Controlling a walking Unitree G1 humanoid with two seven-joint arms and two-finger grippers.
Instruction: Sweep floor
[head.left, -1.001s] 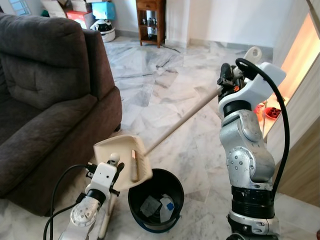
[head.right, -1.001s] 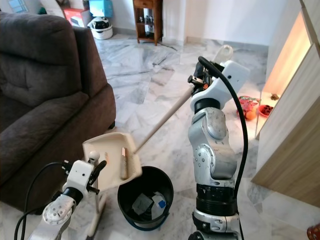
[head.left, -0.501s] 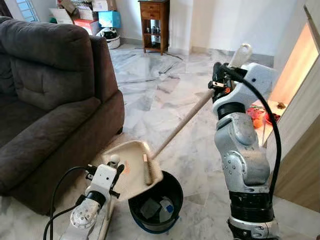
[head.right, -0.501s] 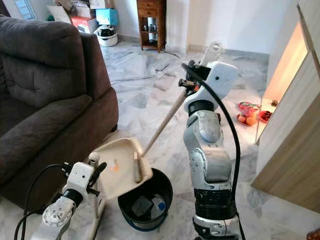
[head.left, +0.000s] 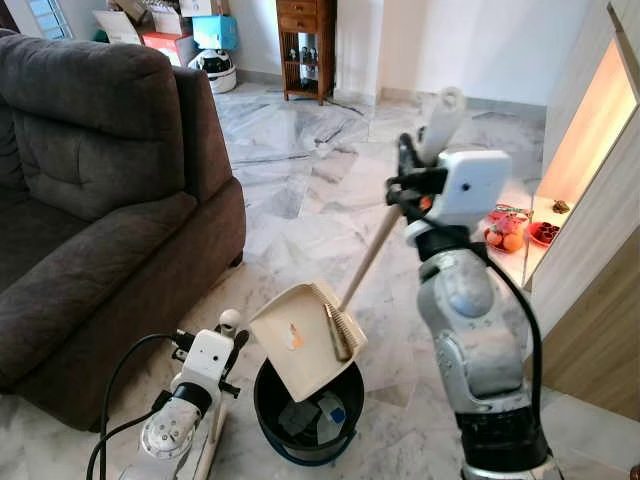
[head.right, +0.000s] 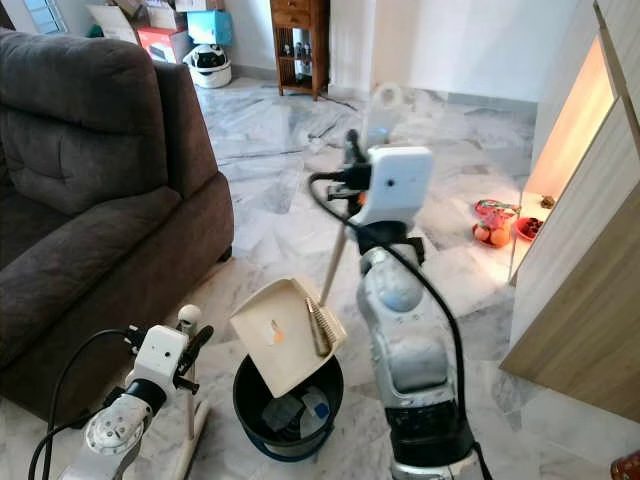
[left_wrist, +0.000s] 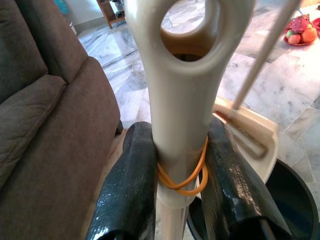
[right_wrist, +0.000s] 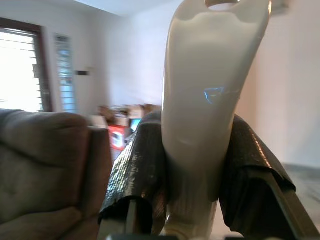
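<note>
A big dark sofa (head.left: 90, 180) stands well off to the left of both arms, on a pale marble floor (head.left: 300, 180).

The right gripper (head.left: 412, 185) is raised high in front of the robot and is clamped around the upper part of a long cream handle (head.left: 372, 250); in its wrist view the two black fingers (right_wrist: 137, 170) press on both sides of this handle. From this gripper the handle goes down and toward the robot's left, and at its lower end is the dustpan (head.left: 300, 335). The dustpan is tilted steeply, with a small orange spot on its inner face, and it hangs just above the black bin (head.left: 310, 410), which already has some paper scraps inside.

The left gripper (head.left: 228, 340) is lower, but still well above the bin, on its left side. Its fingers (left_wrist: 132, 180) are closed tightly on a second cream pole (left_wrist: 180, 115), probably the broom, which has an orange rubber band around it and stands almost upright.

I think the step now is emptying the dustpan. The important relation is that the pan lies far below the right gripper, at the other end of the long axis, so small turns at the top make big moves over the bin. If it swings too far, the dirt may fall beside the rim.
</note>
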